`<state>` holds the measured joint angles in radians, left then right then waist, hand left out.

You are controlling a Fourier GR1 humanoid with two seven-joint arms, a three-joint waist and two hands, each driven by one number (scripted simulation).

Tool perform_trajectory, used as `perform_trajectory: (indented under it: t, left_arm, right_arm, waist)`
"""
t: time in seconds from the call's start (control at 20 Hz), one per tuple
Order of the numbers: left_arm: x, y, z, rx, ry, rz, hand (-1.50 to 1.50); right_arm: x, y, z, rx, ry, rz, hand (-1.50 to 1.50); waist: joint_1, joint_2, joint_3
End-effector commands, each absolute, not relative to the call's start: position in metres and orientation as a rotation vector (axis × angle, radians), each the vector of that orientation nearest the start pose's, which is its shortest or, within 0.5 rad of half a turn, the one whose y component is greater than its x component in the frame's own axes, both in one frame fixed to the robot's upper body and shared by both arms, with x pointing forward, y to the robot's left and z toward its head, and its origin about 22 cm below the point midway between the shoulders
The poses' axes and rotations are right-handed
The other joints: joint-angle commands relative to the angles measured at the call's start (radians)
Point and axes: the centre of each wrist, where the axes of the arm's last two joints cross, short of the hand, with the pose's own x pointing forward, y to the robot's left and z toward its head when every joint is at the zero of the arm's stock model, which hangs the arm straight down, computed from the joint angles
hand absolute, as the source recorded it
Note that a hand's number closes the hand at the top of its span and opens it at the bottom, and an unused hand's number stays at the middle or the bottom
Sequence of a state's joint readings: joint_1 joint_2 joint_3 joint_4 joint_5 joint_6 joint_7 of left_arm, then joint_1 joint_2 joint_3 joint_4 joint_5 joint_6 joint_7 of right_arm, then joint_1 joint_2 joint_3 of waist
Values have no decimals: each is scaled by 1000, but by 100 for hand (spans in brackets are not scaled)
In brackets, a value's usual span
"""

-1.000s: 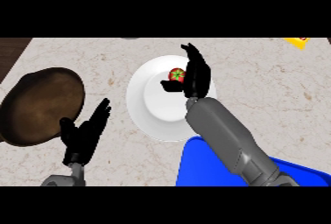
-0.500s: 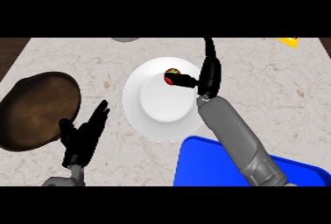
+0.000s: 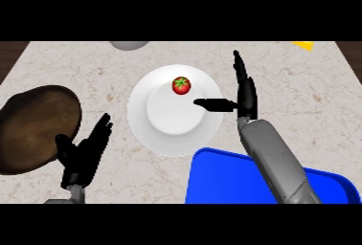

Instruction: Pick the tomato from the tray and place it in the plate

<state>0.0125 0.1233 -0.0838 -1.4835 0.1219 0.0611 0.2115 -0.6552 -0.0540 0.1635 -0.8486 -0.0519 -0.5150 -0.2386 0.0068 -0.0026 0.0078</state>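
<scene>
Released since half a second ago, the tomato is left on the plate, and the right hand has been drawn aside, fingers straight. Beside the plate, the left hand is kept open and idle, with the tray nearer the body.

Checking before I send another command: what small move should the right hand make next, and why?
Probably draw the right hand back toward the blue tray. The tomato already lies on the white plate, apart from the hand, whose fingers are straight and hold nothing.

red tomato, white plate, blue tray
</scene>
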Motion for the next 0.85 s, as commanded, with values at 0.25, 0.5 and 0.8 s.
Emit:
perform_trajectory:
  t: [0.25, 0.5, 0.8]
  left_arm:
    - [231, 252, -18, 23, -1199, 5, 0]
    - [230, 250, -42, 15, -1191, 0, 0]
    - [227, 248, -26, -4, -1182, 2, 0]
  right_arm:
    - [315, -181, -13, -269, -1687, 260, -150]
    - [282, -173, -10, -289, -1682, 282, -150]
    - [252, -175, -12, -300, -1681, 275, -150]
  waist:
    - [-15, -2, -8]
    - [-16, 0, -8]
    - [-10, 1, -8]
